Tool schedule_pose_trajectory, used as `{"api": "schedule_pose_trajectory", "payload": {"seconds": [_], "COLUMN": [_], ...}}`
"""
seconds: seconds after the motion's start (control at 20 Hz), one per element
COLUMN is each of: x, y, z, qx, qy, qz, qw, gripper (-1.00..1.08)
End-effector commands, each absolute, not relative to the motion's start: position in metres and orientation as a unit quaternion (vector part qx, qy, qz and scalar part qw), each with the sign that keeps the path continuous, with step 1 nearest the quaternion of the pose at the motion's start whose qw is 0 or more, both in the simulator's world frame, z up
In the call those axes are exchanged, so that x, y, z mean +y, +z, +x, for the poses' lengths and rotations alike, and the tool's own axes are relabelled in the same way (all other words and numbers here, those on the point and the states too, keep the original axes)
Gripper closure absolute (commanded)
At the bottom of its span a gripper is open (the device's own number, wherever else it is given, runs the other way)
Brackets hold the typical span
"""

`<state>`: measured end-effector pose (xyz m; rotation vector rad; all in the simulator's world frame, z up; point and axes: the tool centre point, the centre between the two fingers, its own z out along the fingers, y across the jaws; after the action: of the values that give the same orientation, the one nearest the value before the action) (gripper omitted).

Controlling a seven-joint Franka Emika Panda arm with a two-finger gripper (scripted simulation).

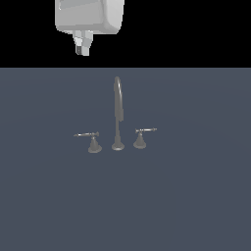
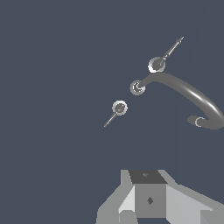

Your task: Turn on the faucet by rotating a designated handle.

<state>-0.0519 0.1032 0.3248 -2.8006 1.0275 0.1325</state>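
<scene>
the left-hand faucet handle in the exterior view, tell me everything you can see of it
The handle is a thin grey metal-looking bar lever on a flared conical base, standing upright on the flat blue-grey surface. Its bar lies roughly level and points toward the exterior view's left, away from the gooseneck spout beside it. It stands apart from the spout's base and the twin lever. Nothing touches it; the gripper hangs high above, well clear.

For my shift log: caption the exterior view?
White gripper high above grey metal gooseneck faucet, far from its left-hand thin-bar lever handle.
</scene>
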Motion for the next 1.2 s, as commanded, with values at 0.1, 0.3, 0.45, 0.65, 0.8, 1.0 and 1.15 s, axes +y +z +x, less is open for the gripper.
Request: {"api": "schedule_pose_trajectory", "payload": {"seconds": [0.1, 0.3, 0.45, 0.65, 0.8, 1.0, 1.15], "x": [0.117, 0.128, 0.136, 0.144, 0.149, 0.154, 0.156], "y": [0.286, 0.249, 0.221, 0.183, 0.154, 0.12, 0.1], "z": [-0.032, -0.017, -0.008, 0.002, 0.007, 0.012, 0.014], "qx": [0.4, 0.448, 0.484, 0.529, 0.562, 0.597, 0.617], "qy": [0.049, 0.05, 0.048, 0.043, 0.036, 0.025, 0.017], "qz": [-0.913, -0.89, -0.872, -0.847, -0.826, -0.802, -0.787], "qw": [0.07, 0.061, 0.052, 0.039, 0.029, 0.018, 0.011], "gripper": [1.08, 1.08, 1.08, 1.08, 1.08, 1.08, 1.08]}}
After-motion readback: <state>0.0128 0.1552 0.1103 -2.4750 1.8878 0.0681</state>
